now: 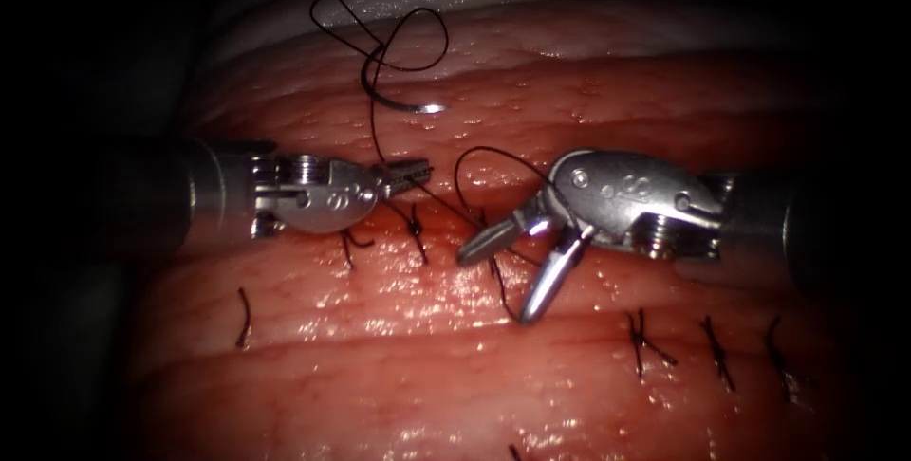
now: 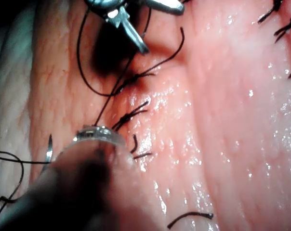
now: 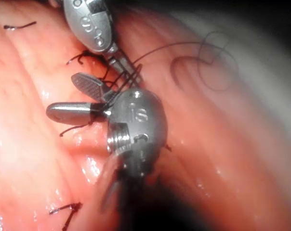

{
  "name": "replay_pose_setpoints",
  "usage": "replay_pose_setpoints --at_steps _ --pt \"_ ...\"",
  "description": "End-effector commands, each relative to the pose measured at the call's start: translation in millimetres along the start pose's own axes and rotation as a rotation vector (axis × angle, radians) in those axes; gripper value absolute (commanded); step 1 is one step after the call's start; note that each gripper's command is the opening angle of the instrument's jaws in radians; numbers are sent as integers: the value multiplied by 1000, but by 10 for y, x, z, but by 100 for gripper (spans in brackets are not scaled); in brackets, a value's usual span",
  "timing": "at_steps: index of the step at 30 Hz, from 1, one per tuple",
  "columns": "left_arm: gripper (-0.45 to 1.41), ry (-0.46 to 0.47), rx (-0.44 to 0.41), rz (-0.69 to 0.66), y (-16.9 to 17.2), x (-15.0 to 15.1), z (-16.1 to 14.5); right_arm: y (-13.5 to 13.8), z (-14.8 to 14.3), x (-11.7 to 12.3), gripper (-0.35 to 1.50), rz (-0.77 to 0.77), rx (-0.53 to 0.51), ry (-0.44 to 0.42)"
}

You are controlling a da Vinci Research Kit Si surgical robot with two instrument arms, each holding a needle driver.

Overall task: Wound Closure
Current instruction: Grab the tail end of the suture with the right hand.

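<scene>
Right tool jaws apart (empty) — left tool clamps thread; needle lies free.

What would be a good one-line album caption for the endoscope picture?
Left tool grips the thread, right tool open and empty, needle lying free on the tissue.

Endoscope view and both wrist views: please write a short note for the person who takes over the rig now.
Left tool: jaws shut on the thread.
Right tool: jaws open, holding nothing, over the middle of the cut.
Needle: free, lying on the tissue above the tools, not in the tissue; the thread loops near it.
Done: tied stitches lie along the cut, beside the left tool and further right.
Left: the strand from the left tool runs down to the cut under the right tool; whether that stitch is tied, I cannot tell.
</scene>
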Motion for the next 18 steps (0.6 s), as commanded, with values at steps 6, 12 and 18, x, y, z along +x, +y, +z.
replay_pose_setpoints --at_steps 6,12,18 --pt "-45 1 1 3 6 4 -2 3 2 -19 113 -19 26 -26" --pt "-45 3 1 0 9 5 -5 -4 13 -34 114 -46 52 -37" --pt "-45 5 2 -4 11 4 -3 2 19 -43 101 -59 56 -42"
